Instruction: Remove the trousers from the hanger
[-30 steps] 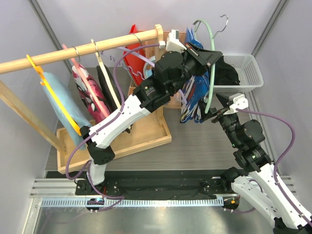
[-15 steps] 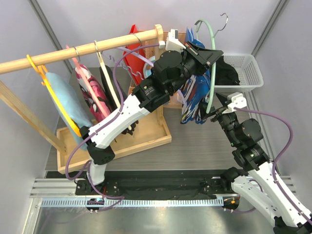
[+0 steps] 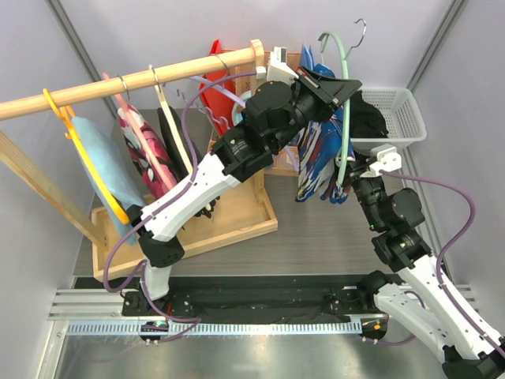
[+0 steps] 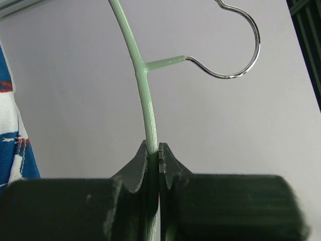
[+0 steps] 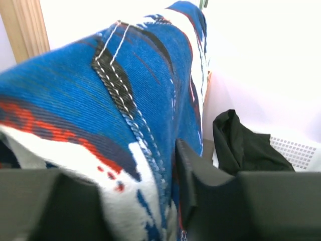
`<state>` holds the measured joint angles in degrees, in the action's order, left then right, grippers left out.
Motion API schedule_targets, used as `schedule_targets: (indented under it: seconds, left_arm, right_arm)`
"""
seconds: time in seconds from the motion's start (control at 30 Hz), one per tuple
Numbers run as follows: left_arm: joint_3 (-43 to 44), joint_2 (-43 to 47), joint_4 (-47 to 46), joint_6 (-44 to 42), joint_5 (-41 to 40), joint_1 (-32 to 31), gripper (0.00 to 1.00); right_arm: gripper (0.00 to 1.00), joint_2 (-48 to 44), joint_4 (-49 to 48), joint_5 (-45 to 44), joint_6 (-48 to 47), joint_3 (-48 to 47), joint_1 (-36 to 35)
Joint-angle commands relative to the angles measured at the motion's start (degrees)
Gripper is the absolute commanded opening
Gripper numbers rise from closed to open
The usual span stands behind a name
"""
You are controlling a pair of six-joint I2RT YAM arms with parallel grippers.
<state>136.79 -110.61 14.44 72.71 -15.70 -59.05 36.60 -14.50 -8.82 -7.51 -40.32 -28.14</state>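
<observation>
Mint-green hanger (image 4: 149, 120) clamped in left gripper (image 4: 153, 149), raised over desk's far right. Blue printed trousers (image 5: 100, 90) draped on it, hem between jaws of right gripper (image 5: 118, 163); cannot tell if pinched. Black trousers (image 3: 368, 118) in white basket (image 3: 412, 110), far-right corner.

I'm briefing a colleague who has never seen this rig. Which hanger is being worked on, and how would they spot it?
Follow the wooden rail to its right end, toward the white basket. There the left end effector pinches a pale green hanger carrying blue printed trousers. Unlike the yellow hanger and cream hanger, it is off the rail.
</observation>
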Motion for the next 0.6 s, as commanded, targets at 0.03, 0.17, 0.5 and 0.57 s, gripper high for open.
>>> schedule_targets:
  seconds: [0.03,0.17,0.5,0.57]
  left_arm:
    - [0.0,6.3,-7.2,1.4,-1.6,2.9,0.0]
    - [-1.6,7.3,-6.5,1.7,-0.9,3.5,0.0]
    - [-5.0,8.9,-6.3,2.0,-1.1,3.9,0.01]
    - [-5.6,8.8,-6.5,2.3,-1.2,4.0,0.0]
  right_arm:
    - [0.22,-2.1,-2.5,0.0,0.0,-6.2,0.1]
    - [0.05,-4.0,2.6,0.0,0.8,-9.2,0.1]
    - [0.01,-5.9,5.7,-3.7,9.1,-15.4,0.1]
    - [0.01,-5.3,6.2,-4.0,10.9,-17.2,0.1]
